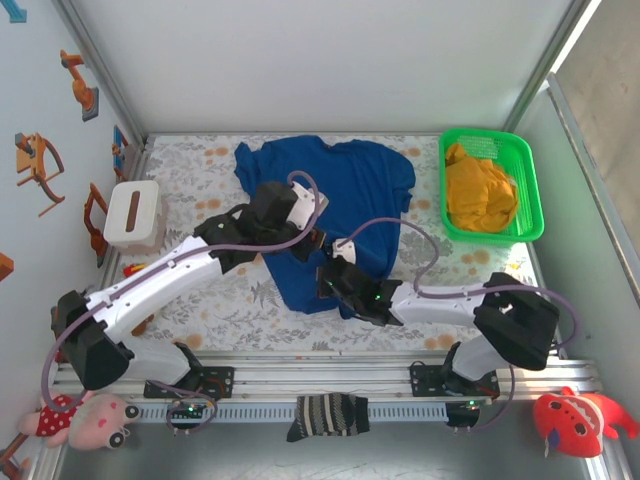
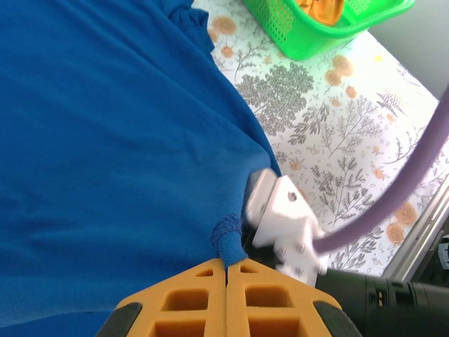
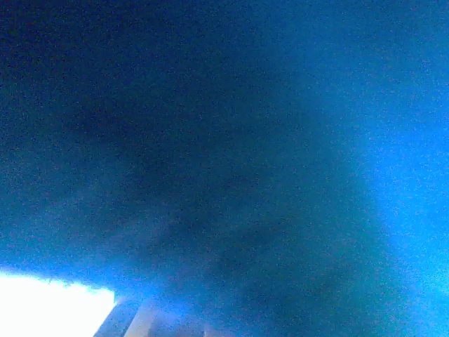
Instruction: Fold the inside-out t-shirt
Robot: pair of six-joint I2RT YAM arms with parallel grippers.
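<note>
From above, the inside-out t-shirt [image 1: 350, 190] lies spread from the middle of the counter [image 1: 190, 165] toward 12 o'clock. Its collar end is near the back wall and its lower hem reaches toward 6 o'clock. I have bare floral surface from 7 to 10 o'clock, plus a narrower strip at 4 o'clock between the shirt's edge and the right wall. A white box [image 1: 135, 215] with a slot in its top crowds the 9 o'clock edge. A green mesh basket [image 1: 494, 238] takes the 2 o'clock corner, just beside the shirt's sleeve, with a crumpled mustard-yellow garment [image 1: 480, 195] inside. A dark striped sock [image 1: 327, 415] hangs over the front rail at 6 o'clock, between the two arm bases.

My left hand [image 1: 318, 238] sits over the middle of the shirt. On its wrist camera the orange fingers [image 2: 203, 295] are pressed together, with a small puckered nub of blue cloth pinched at their tips. My right hand [image 1: 330, 275] is at the shirt's near hem, close beside the left, with its jaws shut. Its wrist camera gives me only blurred blue fabric right against the lens, so I cannot tell whether cloth is caught between them.

The shirt is soft, matte royal-blue knit with shallow wrinkles. The counter covering is pale, printed with grey foliage and orange blossoms.
</note>
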